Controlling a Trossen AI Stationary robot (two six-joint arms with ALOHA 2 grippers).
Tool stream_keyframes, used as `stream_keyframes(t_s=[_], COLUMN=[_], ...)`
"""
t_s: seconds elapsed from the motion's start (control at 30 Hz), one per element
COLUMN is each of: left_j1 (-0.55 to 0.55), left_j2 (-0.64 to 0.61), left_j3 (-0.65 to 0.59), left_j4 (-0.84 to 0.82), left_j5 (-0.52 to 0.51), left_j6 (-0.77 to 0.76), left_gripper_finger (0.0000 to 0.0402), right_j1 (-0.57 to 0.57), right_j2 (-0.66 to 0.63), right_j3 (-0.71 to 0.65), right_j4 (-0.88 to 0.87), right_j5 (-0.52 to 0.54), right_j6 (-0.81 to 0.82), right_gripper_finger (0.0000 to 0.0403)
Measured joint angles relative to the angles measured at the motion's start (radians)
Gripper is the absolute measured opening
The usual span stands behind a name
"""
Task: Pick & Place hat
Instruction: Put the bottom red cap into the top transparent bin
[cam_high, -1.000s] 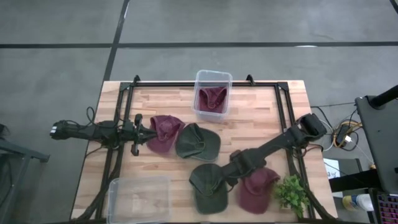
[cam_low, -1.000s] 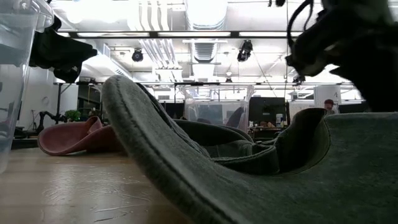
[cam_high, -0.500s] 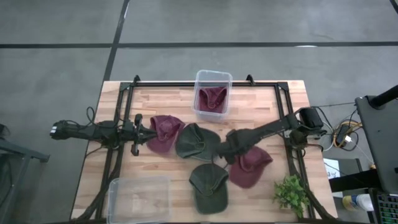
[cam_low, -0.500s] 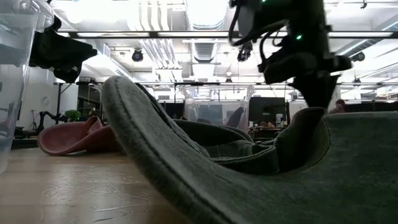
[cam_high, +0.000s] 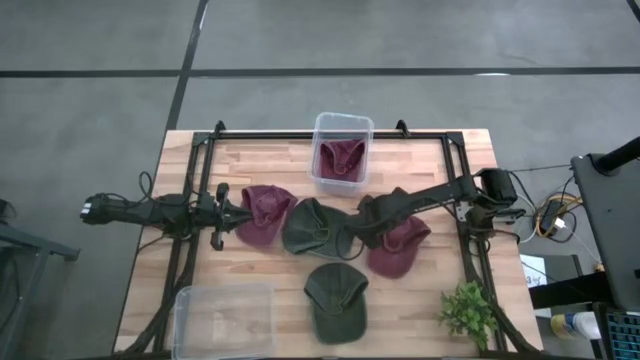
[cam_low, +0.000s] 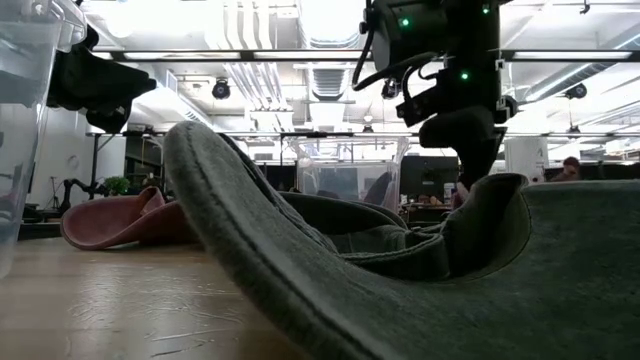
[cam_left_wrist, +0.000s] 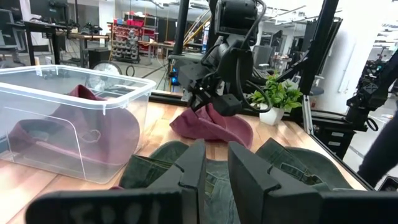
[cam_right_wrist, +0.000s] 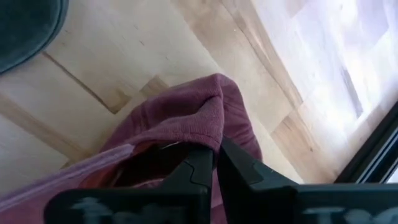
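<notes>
A maroon hat (cam_high: 398, 248) lies right of the table's middle, with my right gripper (cam_high: 368, 228) shut on its left edge; the left wrist view shows the same hat (cam_left_wrist: 214, 127) under that gripper (cam_left_wrist: 216, 107). Farther back, a clear bin (cam_high: 342, 128) holds another maroon hat (cam_high: 341, 158). A third maroon hat (cam_high: 262, 212) and a green hat (cam_high: 318, 228) lie flat mid-table. A second green hat (cam_high: 335, 300) lies near the front edge. My left gripper (cam_high: 232, 212) rests level at the left beside the maroon hat, its fingers a narrow gap apart (cam_left_wrist: 216, 171), touching nothing. My right gripper pinches a stitched edge of the maroon hat (cam_right_wrist: 214, 127) between its two fingertips. The fingers slant steeply down from the table's right. The hat hangs slack below them, and its lower part (cam_left_wrist: 217, 134) rests on the table.
An empty clear bin (cam_high: 225, 320) stands at the near left corner. A small potted plant (cam_high: 468, 312) stands at the near right. A black frame (cam_high: 455, 170) runs around the tabletop. Bare wood shows between the held hat and the far bin.
My right gripper has swung from the near right toward the far edge and the table's middle, its wrist rolling, still shut on the maroon hat. The hat has travelled with it from beside the plant to beside the middle green hat.
</notes>
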Motion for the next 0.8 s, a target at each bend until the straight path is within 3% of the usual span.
stream_keyframes(t_s=[0.3, 0.47, 0.57, 0.8], left_j1=[0.0, 0.0, 0.0, 0.001], left_j2=[0.0, 0.0, 0.0, 0.0], left_j3=[0.0, 0.0, 0.0, 0.0], left_j4=[0.0, 0.0, 0.0, 0.0], left_j5=[0.0, 0.0, 0.0, 0.0], left_j6=[0.0, 0.0, 0.0, 0.0], left_gripper_finger=[0.006, 0.006, 0.006, 0.006], right_j1=[0.0, 0.01, 0.038, 0.138], right_j2=[0.0, -0.001, -0.001, -0.001], right_j3=[0.096, 0.172, 0.197, 0.202], right_j4=[-0.021, -0.02, -0.015, -0.028], right_j5=[-0.039, -0.182, -0.263, -0.334], right_j6=[0.052, 0.162, 0.253, 0.453], right_gripper_finger=[0.0091, 0.0134, 0.0148, 0.0154])
